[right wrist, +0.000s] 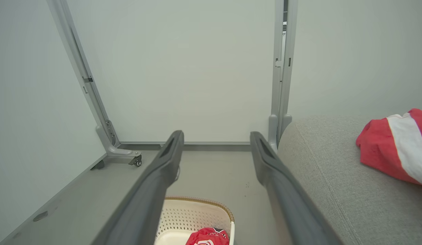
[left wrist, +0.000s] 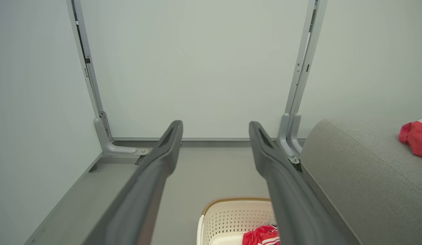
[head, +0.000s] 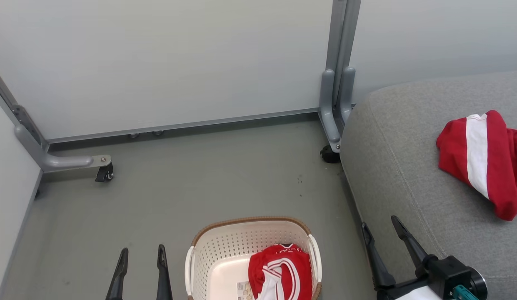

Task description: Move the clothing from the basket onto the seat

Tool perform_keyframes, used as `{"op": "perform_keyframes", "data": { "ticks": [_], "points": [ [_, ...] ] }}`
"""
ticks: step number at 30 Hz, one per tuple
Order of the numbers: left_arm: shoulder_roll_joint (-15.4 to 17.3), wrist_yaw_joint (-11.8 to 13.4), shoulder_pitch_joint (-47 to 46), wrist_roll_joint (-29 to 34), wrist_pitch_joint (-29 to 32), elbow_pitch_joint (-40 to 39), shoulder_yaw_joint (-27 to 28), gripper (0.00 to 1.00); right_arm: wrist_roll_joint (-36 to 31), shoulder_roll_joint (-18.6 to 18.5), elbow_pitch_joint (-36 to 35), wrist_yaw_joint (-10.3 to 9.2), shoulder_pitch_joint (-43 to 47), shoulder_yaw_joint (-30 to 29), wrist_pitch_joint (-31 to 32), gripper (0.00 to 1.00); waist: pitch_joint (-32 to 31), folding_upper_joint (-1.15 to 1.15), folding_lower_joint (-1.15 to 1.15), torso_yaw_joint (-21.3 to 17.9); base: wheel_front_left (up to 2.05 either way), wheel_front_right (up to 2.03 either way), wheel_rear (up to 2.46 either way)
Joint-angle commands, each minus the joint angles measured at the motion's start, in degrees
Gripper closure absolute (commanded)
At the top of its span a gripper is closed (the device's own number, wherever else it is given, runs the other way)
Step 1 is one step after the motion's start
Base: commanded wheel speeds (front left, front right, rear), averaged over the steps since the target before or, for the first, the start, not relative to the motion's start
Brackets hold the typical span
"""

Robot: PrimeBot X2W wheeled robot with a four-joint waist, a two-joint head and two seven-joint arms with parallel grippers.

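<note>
The red garment crumpled in the basket, the other garment lying on the seat, looks light and limp, best pinched at a raised fold; the left end effector and right end effector flank the basket, both spread and empty.

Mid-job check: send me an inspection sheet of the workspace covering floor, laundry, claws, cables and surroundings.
Surface: grey floor, with a few small dark specks.
Job's things: one red striped garment lies in the basket, beside a paper label. A second red garment with a broad white stripe lies on the grey seat.
Clutter: nothing seen.
Claws: left claw open and empty, left of the basket. Right claw open and empty, by the seat's edge.
Cables: nothing seen.
Surroundings: pale partition panels on grey wheeled feet.
</note>
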Motion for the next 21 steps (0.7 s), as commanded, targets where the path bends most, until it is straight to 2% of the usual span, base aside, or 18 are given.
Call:
{"op": "perform_keyframes", "data": {
  "ticks": [1,6,16,21],
  "points": [
    [0.05,-0.29,1.0,-0.14,-0.01,0.42,0.68,0.0,-0.07,-0.05,0.3,-0.08,1.17,-0.14,-0.17,0.0,-0.45,0.0,0.01,-0.23,0.0,0.0,0.0],
    [0.04,-1.28,0.54,-1.4,-0.01,1.64,1.47,0.0,-0.27,-0.05,0.61,-0.08,0.52,0.52,-0.17,0.0,-0.83,0.0,0.01,-0.37,0.0,0.0,0.0],
    [0.04,-2.62,-0.08,0.07,-0.01,2.72,2.3,0.0,-0.07,-0.83,1.27,-0.08,0.03,1.88,-0.17,0.0,-1.46,0.0,0.01,-0.32,0.0,0.0,0.0],
    [0.04,-2.45,0.27,0.4,-0.02,2.63,1.98,0.0,-0.12,-1.01,1.3,-0.08,0.78,1.87,-0.17,0.0,-1.57,0.0,0.01,-0.33,0.0,0.0,0.0]
  ]
}}
